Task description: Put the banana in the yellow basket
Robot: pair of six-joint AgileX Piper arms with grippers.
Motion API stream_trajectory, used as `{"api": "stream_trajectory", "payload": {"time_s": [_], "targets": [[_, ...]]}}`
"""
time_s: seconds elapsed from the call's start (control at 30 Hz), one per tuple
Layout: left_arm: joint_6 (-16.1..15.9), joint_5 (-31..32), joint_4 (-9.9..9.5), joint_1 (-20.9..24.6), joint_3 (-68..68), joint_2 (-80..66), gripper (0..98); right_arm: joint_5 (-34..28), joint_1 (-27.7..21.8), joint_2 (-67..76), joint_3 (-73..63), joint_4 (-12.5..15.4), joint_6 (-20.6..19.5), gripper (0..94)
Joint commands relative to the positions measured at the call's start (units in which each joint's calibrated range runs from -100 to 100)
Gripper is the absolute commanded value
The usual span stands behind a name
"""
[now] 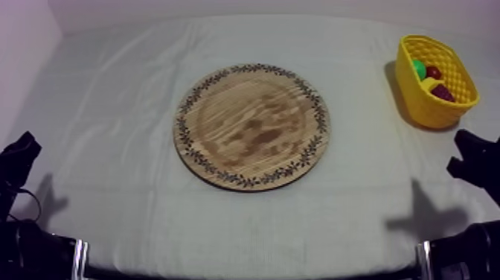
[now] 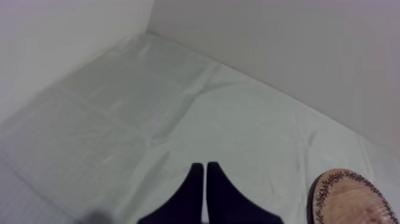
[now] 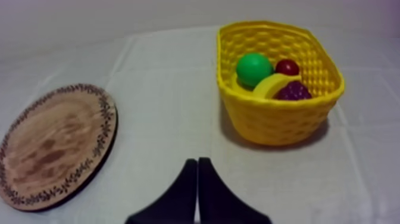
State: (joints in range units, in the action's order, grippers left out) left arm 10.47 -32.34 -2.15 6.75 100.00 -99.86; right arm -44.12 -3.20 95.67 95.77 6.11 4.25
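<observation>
Left gripper (image 1: 18, 155) sits low over the grey-white cloth (image 1: 111, 89). Right gripper (image 1: 470, 153) sits low at the opposite side, over the same cloth. You have the round wooden board (image 1: 251, 126) flat between the two and a little beyond both, touching neither. Its grain and leaf-patterned rim show all round. Yellow basket (image 1: 417, 104) stands just beyond your right gripper, apart from the board and well apart from the left gripper. Inside it, a green fruit (image 1: 419, 68) lies farthest from that gripper, with a small red fruit (image 1: 433, 72) beside it. A purple bunch of grapes lies nearest the gripper.
</observation>
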Motion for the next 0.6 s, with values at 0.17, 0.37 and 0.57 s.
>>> {"api": "stream_trajectory", "payload": {"time_s": [0.17,0.37,0.57], "targets": [[0.0,0.0,0.03,0.0,0.0,0.0,0.1,5.1,5.0,0.1,3.4,-3.9,-3.1,0.3],[0.0,0.0,0.03,0.0,0.0,0.0,0.1,6.8,5.8,0.1,3.9,-4.6,6.2,0.2],[0.0,0.0,0.03,0.0,0.0,0.0,0.1,7.0,5.9,0.1,4.0,-4.7,7.1,0.2]]}}
